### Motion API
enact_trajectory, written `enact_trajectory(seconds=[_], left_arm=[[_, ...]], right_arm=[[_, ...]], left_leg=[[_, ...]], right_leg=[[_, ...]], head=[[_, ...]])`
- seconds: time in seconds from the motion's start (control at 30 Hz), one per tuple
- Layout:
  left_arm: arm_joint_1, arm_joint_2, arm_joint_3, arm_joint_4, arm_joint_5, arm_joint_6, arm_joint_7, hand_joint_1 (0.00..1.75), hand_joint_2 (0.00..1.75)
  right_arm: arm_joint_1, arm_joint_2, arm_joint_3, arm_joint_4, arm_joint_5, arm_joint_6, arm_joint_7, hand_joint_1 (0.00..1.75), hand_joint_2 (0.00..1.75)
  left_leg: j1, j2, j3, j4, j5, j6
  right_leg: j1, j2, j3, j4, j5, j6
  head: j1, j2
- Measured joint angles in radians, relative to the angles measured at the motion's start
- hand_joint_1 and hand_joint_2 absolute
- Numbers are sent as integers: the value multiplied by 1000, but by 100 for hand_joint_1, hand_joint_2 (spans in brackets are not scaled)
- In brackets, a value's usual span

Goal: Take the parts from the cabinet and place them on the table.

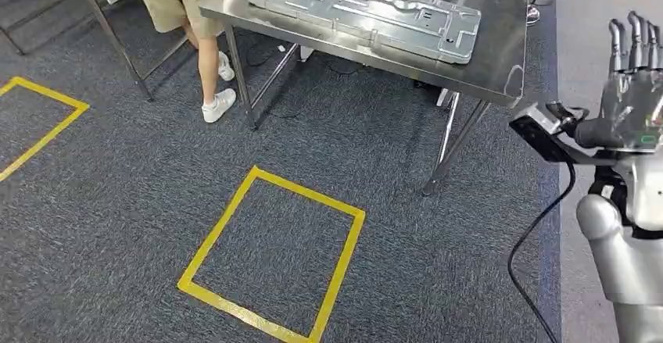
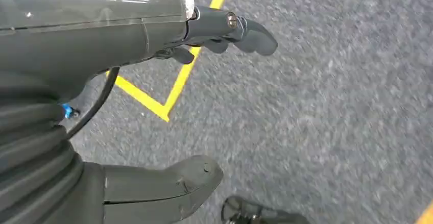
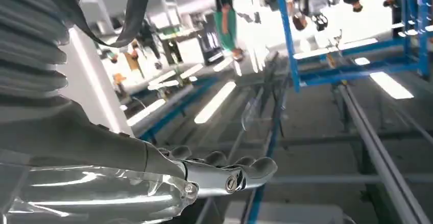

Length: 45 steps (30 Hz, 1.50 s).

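A pressed metal panel is lying on the steel desk while the right robot hand, beside the desk's corner, is hovering spread and empty; turning squarely toward the cabinet should help the next pickup

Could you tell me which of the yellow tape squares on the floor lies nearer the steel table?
The complete yellow square just before the steel table; the other square is cut off at the far left.

part: silver stamped metal panel | flat | on steel table
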Motion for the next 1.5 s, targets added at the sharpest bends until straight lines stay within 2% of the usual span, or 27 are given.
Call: enact_trajectory(seconds=[0.03, 0.1, 0.13, 0.17, 0.2, 0.3, 0.37, 0.43, 0.47, 0.5, 0.57, 0.63, 0.67, 0.73, 0.8, 0.83, 0.9, 0.97, 1.0, 1.07, 1.13, 1.17, 1.23, 1.33, 1.37, 1.47, 1.5], left_arm=[[0, 2, 0, 0, 2, 1, 1, 0, 175], [1, 6, 0, 0, 3, 0, 2, 0, 175], [-2, 4, 0, 0, 5, -3, -2, 0, 175], [-3, 2, 0, 0, 6, -5, -4, 0, 175], [-3, 2, 1, 0, 8, -5, -6, 0, 175], [-3, 3, 2, 0, 10, -6, -8, 0, 175], [-6, 3, 3, 0, 10, -7, -10, 0, 175], [-6, 3, 3, 0, 11, -6, -8, 0, 175], [-6, 3, 4, 0, 12, -5, -4, 0, 175], [-5, 3, 5, 0, 13, -4, -1, 0, 175], [-4, 3, 6, 0, 13, -1, 3, 0, 175], [-5, 2, 8, 0, 13, 1, 3, 0, 175], [-5, -5, 8, 1, 13, 1, 4, 0, 175], [-7, -3, 9, 0, 13, 3, 5, 0, 175], [-8, -5, 10, 0, 13, 3, 5, 0, 175], [-7, -3, 10, 0, 13, 3, 5, 0, 175], [-7, -1, 10, 0, 13, 3, 5, 0, 175], [-6, -1, 10, 0, 13, 3, 6, 0, 175], [-5, -1, 10, 0, 13, 3, 6, 0, 175], [-4, 4, 11, 0, 14, -1, 6, 0, 175], [-5, 6, 11, 0, 13, -5, 4, 0, 175], [-7, 5, 11, 1, 13, -8, 3, 0, 175], [-5, 3, 11, 1, 13, -8, 2, 0, 175], [1, 3, 4, 0, 19, -7, 6, 0, 175], [2, 7, -9, -1, 31, -8, 10, 0, 175], [4, 12, -56, -11, 72, -23, 28, 0, 175], [7, 14, -71, -15, 85, -27, 34, 0, 175]], right_arm=[[13, 0, -9, -22, -6, 16, -3, 0, 175], [26, -1, -14, -56, -7, 62, -1, 0, 175], [26, -2, -14, -68, -1, 91, 6, 0, 175], [25, -6, -13, -76, 2, 114, 13, 0, 175], [24, -10, -12, -78, 3, 125, 18, 0, 175], [20, -15, -12, -80, 4, 151, 23, 0, 175], [14, -20, -7, -77, 3, 172, 29, 0, 175], [4, -23, -2, -67, -1, 188, 37, 0, 175], [4, -23, 2, -58, -1, 190, 37, 0, 175], [4, -23, 9, -48, 1, 195, 38, 0, 175], [2, -23, 21, -39, 8, 196, 38, 0, 175], [-11, -24, 29, -32, 13, 196, 39, 0, 175], [-17, -28, 34, -30, 14, 196, 39, 0, 175], [-30, -31, 40, -24, 15, 196, 39, 0, 175], [-39, -32, 46, -16, 17, 198, 39, 0, 175], [-39, -31, 52, -13, 19, 198, 39, 0, 175], [-48, -29, 59, -6, 20, 198, 39, 0, 175], [-47, -24, 70, 10, 26, 199, 40, 0, 175], [-48, -21, 73, 15, 28, 199, 39, 0, 175], [-46, -16, 80, 28, 32, 202, 37, 0, 175], [-50, -16, 82, 37, 33, 208, 32, 0, 175], [-52, -16, 83, 39, 33, 210, 31, 0, 175], [-59, -21, 87, 44, 33, 213, 29, 0, 175], [-56, -21, 90, 63, 11, 219, 23, 0, 175], [-50, -18, 91, 80, -4, 219, 16, 0, 175], [-15, 1, 93, 142, -55, 226, 9, 0, 175], [-1, 10, 94, 162, -70, 229, 7, 0, 175]], left_leg=[[4, 0, 24, -39, 29, -9], [17, 2, 114, -197, 104, -29], [15, -5, 125, -223, 75, -33], [15, -14, 118, -223, 84, -13], [13, -14, 109, -205, 82, 10], [15, -12, 105, -205, 89, 27], [14, -11, 103, -209, 95, 38], [13, -10, 95, -210, 101, 44], [13, -10, 93, -211, 103, 45], [14, -10, 93, -213, 105, 46], [11, -10, 92, -214, 107, 44], [10, -11, 98, -223, 113, 43], [10, -10, 96, -228, 119, 37], [22, -10, 93, -241, 130, 21], [20, -9, 109, -271, 144, 4], [15, -6, 109, -267, 138, 6], [8, -4, 73, -188, 79, 8], [7, -3, 2, -33, 7, 5], [3, -3, -18, 11, 0, 2], [3, -2, 20, -58, 55, -3], [7, 0, 112, -227, 123, -13], [3, -6, 113, -228, 96, -9], [3, -13, 106, -227, 106, 21], [6, -12, 104, -226, 110, 34], [6, -12, 103, -226, 112, 40], [2, -13, 100, -229, 114, 44], [-1, -13, 99, -229, 114, 44]], right_leg=[[-8, 2, -9, 15, -7, 13], [-25, 7, -29, 59, -25, 44], [-24, 9, -45, 86, -36, 62], [-19, 12, -64, 120, -46, 74], [-19, 18, -70, 121, -44, 73], [-25, 18, -73, 123, -43, 78], [-29, 17, -95, 185, -98, 87], [-29, 17, -160, 335, -177, 94], [-29, 17, -185, 396, -199, 95], [-30, 17, -192, 417, -198, 94], [-27, 17, -134, 320, -132, 80], [-13, 19, -31, 130, -59, 46], [-12, 17, -15, 100, -76, 35], [-2, 20, -21, 96, -65, 34], [8, 19, -8, 54, -47, 14], [-13, 11, 15, 12, -24, 19], [-9, 4, 21, -6, -14, 28], [-3, 3, 16, -3, -14, 29], [-2, 3, 8, 8, -16, 31], [-5, 4, -1, 24, -23, 41], [-13, 5, -12, 60, -41, 59], [-8, 6, -21, 72, -49, 69], [-4, 8, -37, 98, -56, 71], [-10, 12, -38, 104, -63, 76], [-12, 13, -48, 129, -87, 83], [-22, 12, -149, 346, -195, 99], [-23, 12, -175, 397, -207, 98]], head=[[0, 0], [0, 0], [-1, 0], [-1, 0], [-1, 0], [-1, 0], [-1, 0], [0, 0], [-1, 0], [1, 0], [2, 0], [2, 0], [0, 0], [2, 0], [3, 0], [1, 0], [2, 0], [3, 0], [1, 0], [2, 0], [1, 0], [1, 0], [2, 0], [1, 0], [2, 0], [2, 0], [2, 0]])
